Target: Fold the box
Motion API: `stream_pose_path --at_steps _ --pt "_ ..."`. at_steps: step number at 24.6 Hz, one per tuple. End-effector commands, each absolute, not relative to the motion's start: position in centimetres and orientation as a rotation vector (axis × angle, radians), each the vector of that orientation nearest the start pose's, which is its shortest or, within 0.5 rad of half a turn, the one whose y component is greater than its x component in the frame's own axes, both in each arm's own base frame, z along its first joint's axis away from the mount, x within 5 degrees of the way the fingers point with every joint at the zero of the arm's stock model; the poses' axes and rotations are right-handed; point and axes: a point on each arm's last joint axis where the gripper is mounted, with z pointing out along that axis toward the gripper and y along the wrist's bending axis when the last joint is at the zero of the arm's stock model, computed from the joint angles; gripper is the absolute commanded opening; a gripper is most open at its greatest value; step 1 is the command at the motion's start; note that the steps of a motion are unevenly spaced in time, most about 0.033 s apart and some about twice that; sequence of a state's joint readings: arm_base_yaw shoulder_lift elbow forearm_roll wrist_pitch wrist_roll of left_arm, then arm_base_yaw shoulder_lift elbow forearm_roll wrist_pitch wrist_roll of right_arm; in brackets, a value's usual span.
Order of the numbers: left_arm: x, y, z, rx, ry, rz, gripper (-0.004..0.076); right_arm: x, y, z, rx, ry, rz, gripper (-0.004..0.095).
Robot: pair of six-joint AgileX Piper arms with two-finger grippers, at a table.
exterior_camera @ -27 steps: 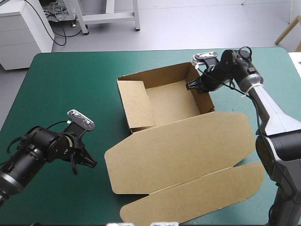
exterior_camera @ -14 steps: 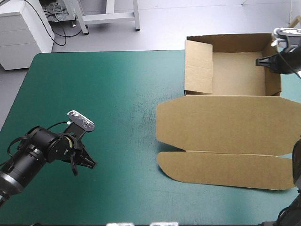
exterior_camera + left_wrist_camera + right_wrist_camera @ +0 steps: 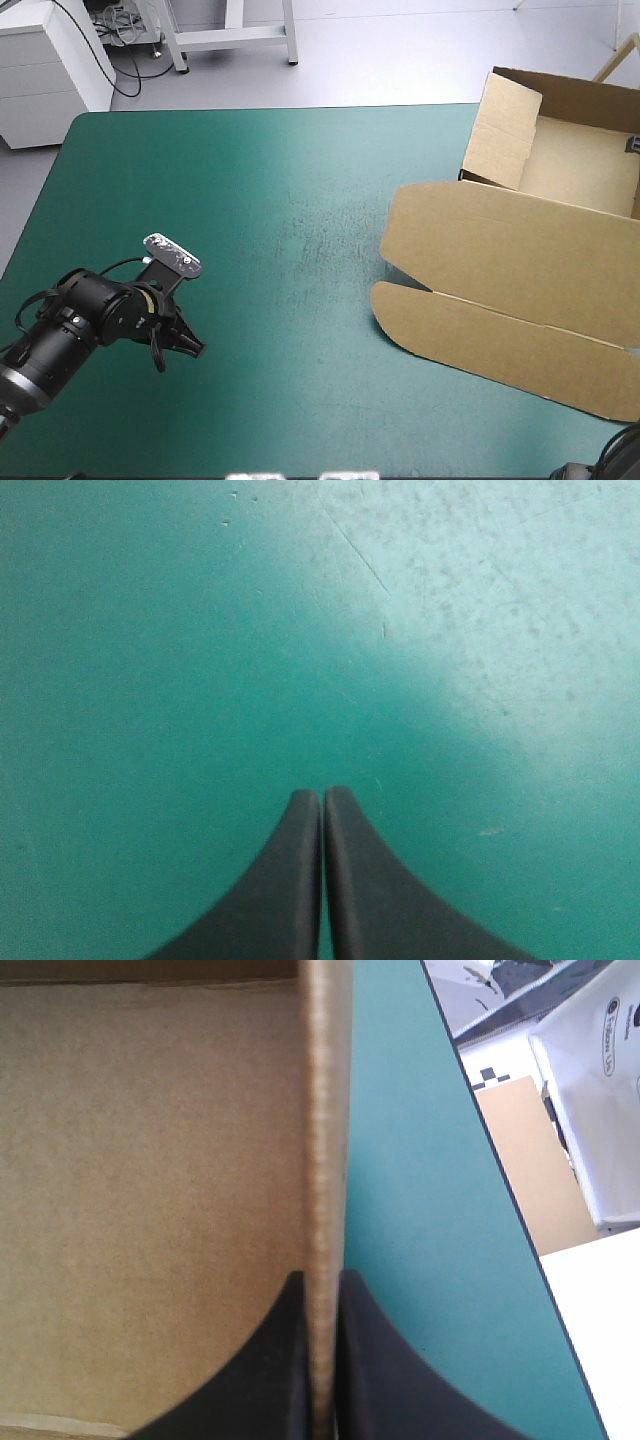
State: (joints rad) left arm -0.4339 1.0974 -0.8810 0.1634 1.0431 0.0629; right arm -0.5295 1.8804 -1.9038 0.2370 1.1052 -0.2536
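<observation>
1. Box (image 3: 510, 250): a cut sheet of brown corrugated board, part assembled into an open tray with raised walls and the lid unfolded. It sits at the far right corner of the teal-green tabletop (image 3: 250, 200) and runs along the right edge toward the near edge. In the high view its far wall shows beyond the tabletop's far edge, and its right side is cut off from sight.
2. Lid panel (image 3: 500, 225): a broad brown panel with rounded corners, joined to the tray's near wall and spread open toward the near edge. Whether it lies flat on the cover cannot be told.
3. Tuck flap (image 3: 500, 335): a narrower brown strip, joined to the lid panel along a crease. It is the part of the box closest to the near edge.
4. Side wall (image 3: 500, 125): the tray's wall on the side toward the tabletop's left edge, folded inward over the tray.
5. Left gripper (image 3: 322, 794): two broad black fin-shaped fingers pressed together in a pointed arch, with nothing between them. It is by the near left corner over bare cover, well apart from the box.
6. Right gripper (image 3: 322, 1278): black fingers clamped, all but closed, on a raised wall of the box, with the board's edge between them. The tray's inner floor lies on one side of that wall and bare cover on the other.
</observation>
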Motion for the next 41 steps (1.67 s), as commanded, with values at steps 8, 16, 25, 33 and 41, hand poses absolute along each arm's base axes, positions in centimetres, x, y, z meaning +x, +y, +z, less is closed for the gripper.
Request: stream_pose_path --at_steps 8,16,25,33,41 --pt "18.1 -7.0 31.0 0.714 2.549 0.096 -0.0010 37.7 -20.3 36.5 0.408 2.385 -0.037 0.0266" --pt "18.1 -7.1 31.0 0.710 2.552 0.083 -0.0010 37.7 -20.3 36.5 0.400 2.392 -0.045 0.0759" --pt "18.1 -7.1 31.0 0.707 2.551 0.072 -0.0010 36.5 -18.3 40.5 0.355 2.380 0.117 0.0572" --pt "18.2 -7.1 31.1 0.712 2.538 0.093 -0.0010 33.4 -16.2 45.3 0.317 2.262 0.104 -0.0003" --pt "18.5 -7.5 31.3 0.691 2.491 0.035 -0.0010 31.3 -11.5 49.3 0.157 2.153 0.168 -0.0004"
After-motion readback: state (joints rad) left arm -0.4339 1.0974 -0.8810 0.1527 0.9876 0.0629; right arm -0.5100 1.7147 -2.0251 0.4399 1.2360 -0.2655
